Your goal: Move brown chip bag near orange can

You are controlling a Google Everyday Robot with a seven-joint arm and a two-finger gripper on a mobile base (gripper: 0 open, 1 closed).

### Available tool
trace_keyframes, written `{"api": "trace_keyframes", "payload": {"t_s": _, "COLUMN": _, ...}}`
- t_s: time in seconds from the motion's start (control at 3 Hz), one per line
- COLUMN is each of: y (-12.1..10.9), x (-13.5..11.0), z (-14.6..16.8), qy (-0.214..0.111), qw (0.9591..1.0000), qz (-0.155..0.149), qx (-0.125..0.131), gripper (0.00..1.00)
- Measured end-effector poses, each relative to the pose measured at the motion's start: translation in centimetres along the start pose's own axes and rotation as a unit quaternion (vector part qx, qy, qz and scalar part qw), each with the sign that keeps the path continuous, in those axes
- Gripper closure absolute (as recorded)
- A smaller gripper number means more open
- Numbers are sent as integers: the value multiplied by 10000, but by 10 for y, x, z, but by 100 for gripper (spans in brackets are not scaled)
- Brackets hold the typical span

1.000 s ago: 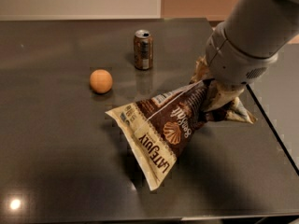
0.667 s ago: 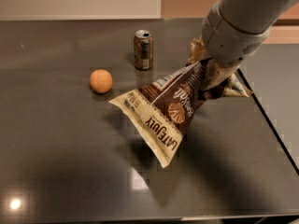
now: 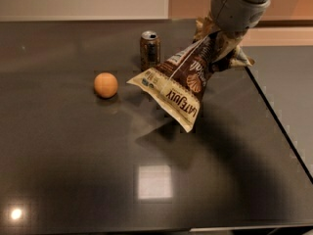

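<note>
Camera view: gripper (image 3: 218, 42) upper right, holding brown chip bag (image 3: 182, 82) aloft.

Hand (image 3: 218, 39) upper right holds brown chip bag (image 3: 182, 86) — just right of orange can (image 3: 149, 50); fruit (image 3: 106, 85) farther left.

The brown chip bag (image 3: 182, 84) is a large crinkly dark brown and cream pack, printed "LATE JULY" in dark letters along its cream lower edge, with a shell logo on the brown panel. It hangs slanted from its crumpled top, which is pinched in the gripper (image 3: 218, 47) at the far right; the bag's wide lower end fans down and to the left and appears lifted off the surface. The orange can (image 3: 149, 50) is a small brownish-orange drink can with a silver top, standing upright at the far side. The bag's upper left edge lies just beside the can, to its right and nearer.
</note>
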State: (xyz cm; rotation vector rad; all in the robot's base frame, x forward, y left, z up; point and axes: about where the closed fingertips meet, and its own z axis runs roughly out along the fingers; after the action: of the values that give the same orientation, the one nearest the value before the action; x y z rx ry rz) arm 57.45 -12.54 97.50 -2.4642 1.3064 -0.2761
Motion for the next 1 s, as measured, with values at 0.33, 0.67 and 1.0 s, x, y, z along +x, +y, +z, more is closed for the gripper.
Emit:
{"api": "trace_keyframes", "payload": {"t_s": 0.33, "y": -19, "x": 25, "z": 21, "qy": -105, "qw": 9999, "qz": -16, "qx": 24, "gripper": 100}}
{"api": "trace_keyframes", "payload": {"t_s": 0.67, "y": -27, "x": 40, "z": 45, "qy": -230, "qw": 9997, "qz": 5, "qx": -9, "gripper": 100}}
{"api": "trace_keyframes", "payload": {"t_s": 1.0, "y": -33, "x": 42, "z": 67, "qy": -327, "qw": 9995, "qz": 23, "qx": -14, "gripper": 82}}
